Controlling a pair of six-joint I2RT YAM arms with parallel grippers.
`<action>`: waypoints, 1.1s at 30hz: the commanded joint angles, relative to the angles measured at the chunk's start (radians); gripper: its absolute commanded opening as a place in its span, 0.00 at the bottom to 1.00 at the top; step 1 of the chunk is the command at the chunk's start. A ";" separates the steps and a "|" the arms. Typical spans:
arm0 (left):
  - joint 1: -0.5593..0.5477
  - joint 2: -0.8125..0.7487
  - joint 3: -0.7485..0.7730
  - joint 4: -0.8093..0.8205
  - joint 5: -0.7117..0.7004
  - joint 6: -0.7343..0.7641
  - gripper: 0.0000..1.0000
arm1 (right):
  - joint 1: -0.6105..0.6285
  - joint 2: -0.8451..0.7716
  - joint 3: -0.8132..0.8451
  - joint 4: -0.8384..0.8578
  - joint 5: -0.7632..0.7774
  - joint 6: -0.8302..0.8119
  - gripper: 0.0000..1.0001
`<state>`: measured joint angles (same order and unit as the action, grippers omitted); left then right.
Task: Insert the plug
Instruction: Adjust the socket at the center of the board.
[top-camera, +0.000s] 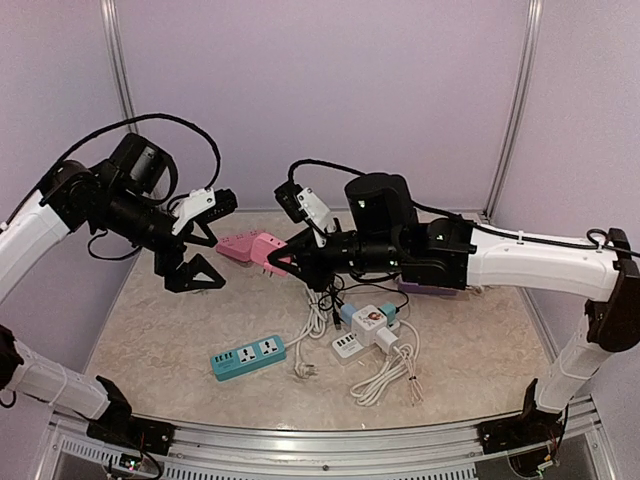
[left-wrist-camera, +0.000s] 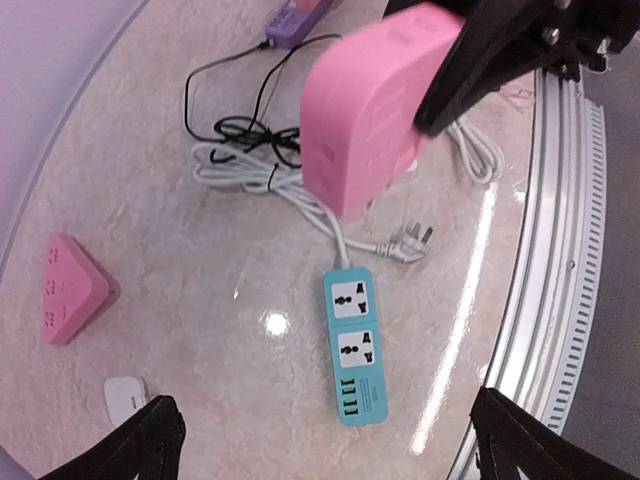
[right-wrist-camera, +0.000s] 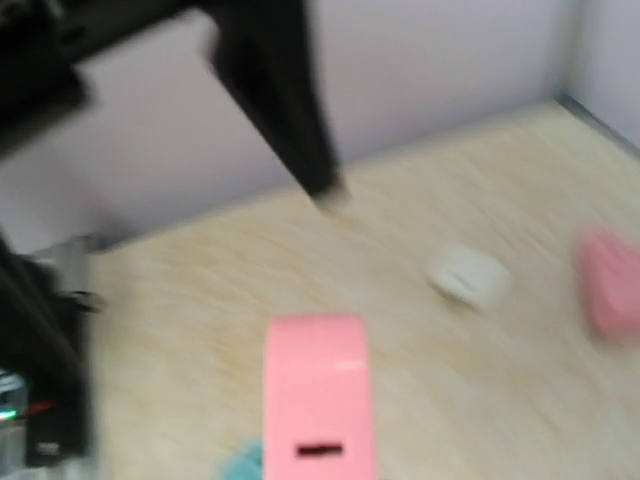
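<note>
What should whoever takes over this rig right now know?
Left tool: open, empty, raised above the table.
Right tool: shut on the pink plug adapter, held in the air.
White plug: loose on the table near one end of the teal power strip, not inserted.
Done: pink adapter is up.
Left: insert the pink adapter, probably into a power strip on the table.

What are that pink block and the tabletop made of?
Pink block: looks like moulded plastic, matte, with smooth rounded edges. Tabletop: beige and veined, like polished stone or a laminate imitating it; its gloss shows in the lamp reflections.
</note>
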<state>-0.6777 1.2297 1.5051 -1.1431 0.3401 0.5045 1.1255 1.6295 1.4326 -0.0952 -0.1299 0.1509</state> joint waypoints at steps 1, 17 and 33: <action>0.067 0.098 -0.115 -0.151 -0.115 0.068 0.99 | -0.037 -0.070 -0.083 -0.049 0.253 0.157 0.00; -0.023 0.296 -0.562 0.417 -0.242 0.100 0.99 | -0.024 -0.218 -0.298 -0.023 0.332 0.324 0.00; -0.163 0.418 -0.727 0.545 -0.173 0.232 0.60 | 0.042 -0.216 -0.272 -0.075 0.389 0.312 0.00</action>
<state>-0.8314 1.6096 0.8333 -0.5529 0.1665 0.6693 1.1564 1.4303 1.1473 -0.1463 0.2459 0.4652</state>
